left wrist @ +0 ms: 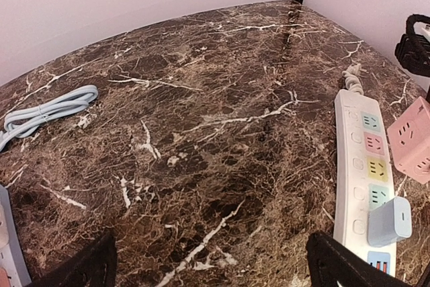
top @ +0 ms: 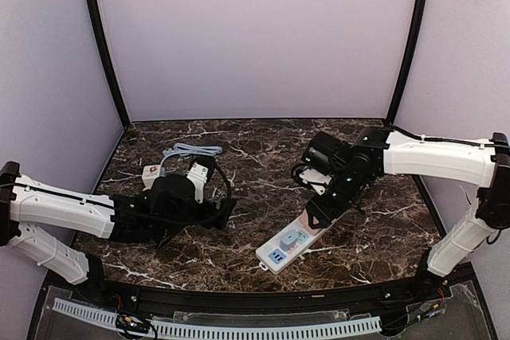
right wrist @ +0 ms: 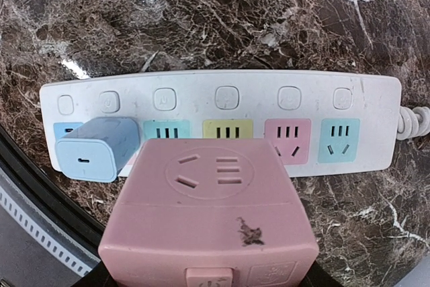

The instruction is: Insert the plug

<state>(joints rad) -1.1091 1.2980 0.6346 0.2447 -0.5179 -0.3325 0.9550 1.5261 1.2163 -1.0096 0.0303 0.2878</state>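
Observation:
My right gripper (right wrist: 211,281) is shut on the plug (right wrist: 215,213), a pink cube with a socket face on its top. The cube hangs just above the white power strip (right wrist: 222,99), over the sockets near its blue-charger end. Its prongs are hidden underneath. A light blue charger (right wrist: 94,149) sits plugged into the second socket from the strip's left end. From the top, the right gripper (top: 323,209) hovers over the strip (top: 299,236). The left gripper (left wrist: 215,267) is open above bare marble, left of the strip (left wrist: 356,166) and the pink plug (left wrist: 411,139).
A coiled light blue cable (top: 191,151) lies at the back left, next to a white block (top: 151,173) beside the left arm. The strip's white cord (right wrist: 413,122) runs off its far end. Purple walls enclose the marble table (top: 263,149).

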